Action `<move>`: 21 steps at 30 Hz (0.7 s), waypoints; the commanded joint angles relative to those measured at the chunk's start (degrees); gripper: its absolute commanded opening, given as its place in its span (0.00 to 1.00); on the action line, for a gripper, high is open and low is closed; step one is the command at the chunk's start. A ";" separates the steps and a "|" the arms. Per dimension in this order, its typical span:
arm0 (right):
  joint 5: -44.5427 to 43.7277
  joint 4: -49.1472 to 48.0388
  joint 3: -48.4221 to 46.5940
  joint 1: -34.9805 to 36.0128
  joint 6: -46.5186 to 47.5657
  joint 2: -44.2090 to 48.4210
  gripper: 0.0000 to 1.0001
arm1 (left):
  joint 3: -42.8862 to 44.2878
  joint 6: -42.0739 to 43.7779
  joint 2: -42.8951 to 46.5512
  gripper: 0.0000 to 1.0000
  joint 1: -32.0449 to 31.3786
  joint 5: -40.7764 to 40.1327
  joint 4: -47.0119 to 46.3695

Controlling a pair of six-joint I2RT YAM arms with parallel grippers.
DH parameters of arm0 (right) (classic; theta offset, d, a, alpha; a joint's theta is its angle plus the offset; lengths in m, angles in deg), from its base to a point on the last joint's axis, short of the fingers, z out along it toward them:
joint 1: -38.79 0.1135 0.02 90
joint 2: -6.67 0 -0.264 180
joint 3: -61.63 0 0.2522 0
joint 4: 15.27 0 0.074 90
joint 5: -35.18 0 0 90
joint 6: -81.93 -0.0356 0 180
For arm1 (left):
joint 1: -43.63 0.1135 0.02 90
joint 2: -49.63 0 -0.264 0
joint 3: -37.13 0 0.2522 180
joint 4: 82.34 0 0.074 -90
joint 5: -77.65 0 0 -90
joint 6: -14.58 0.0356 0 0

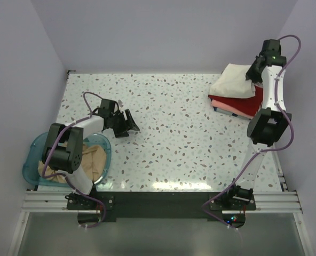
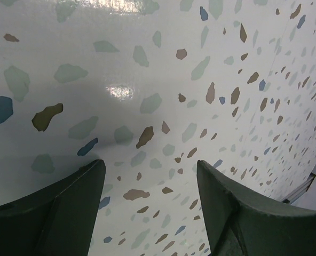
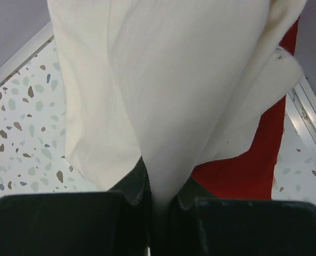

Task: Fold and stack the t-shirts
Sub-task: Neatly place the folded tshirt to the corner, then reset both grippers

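Diagonally across the speckled white terrazzo tabletop (image 1: pixel 174 144) from the translucent blue plastic tub (image 1: pixel 30 154), the right arm (image 1: pixel 273 101) reaches out nearly full length to the corner farthest from the tub, with its elbow raised and its wrist tipped down. The right pincer (image 1: pixel 254 71) is closed on a fold of the cream-white cotton t-shirt (image 1: pixel 234 80). In the wrist view the two dark fingers (image 3: pixel 131 184) stand pressed together, and the pale cloth (image 3: pixel 163 96) rises in a gathered ridge from between them. That shirt is a soft, slightly rumpled bundle lying on top of a pile. Beneath it lies the folded red cotton t-shirt (image 1: pixel 247 106), which shows again as a flat red panel (image 3: pixel 243 165) under the cream hem. The edge of a salmon-pink t-shirt (image 1: pixel 226 110) peeks out below the red one on the side facing the tub. The left arm (image 1: pixel 88 125) is folded back over the tub. Its forearm angles away from the tub and carries the left pincer (image 1: pixel 127 124) just past the tub's rim, on the side toward the pile. This pincer is spread wide and grips nothing, and only bare speckled surface (image 2: pixel 147 80) shows between its two dark fingers (image 2: pixel 67 202). Inside the tub, partly hidden by the left arm, the tan-beige cotton t-shirt (image 1: pixel 96 160) lies crumpled and unfolded, well apart from the other four.
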 commanded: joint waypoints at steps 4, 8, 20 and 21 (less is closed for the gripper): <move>-7.30 0.18 0.30 -0.61 1.45 -0.28 0.01 | 0.75 0.14 2.28 0.74 0.37 -0.70 -0.60; -17.64 3.52 0.92 -0.61 0.93 -0.64 0.72 | 2.15 1.55 3.86 0.75 0.28 -1.14 0.28; -17.08 -5.79 22.79 -0.43 4.61 18.51 0.99 | 4.18 2.08 11.33 0.75 -1.39 -4.04 -0.16; -13.84 -7.01 24.37 -0.26 4.96 19.83 0.99 | 4.09 2.08 11.86 0.75 -1.74 -4.13 -0.51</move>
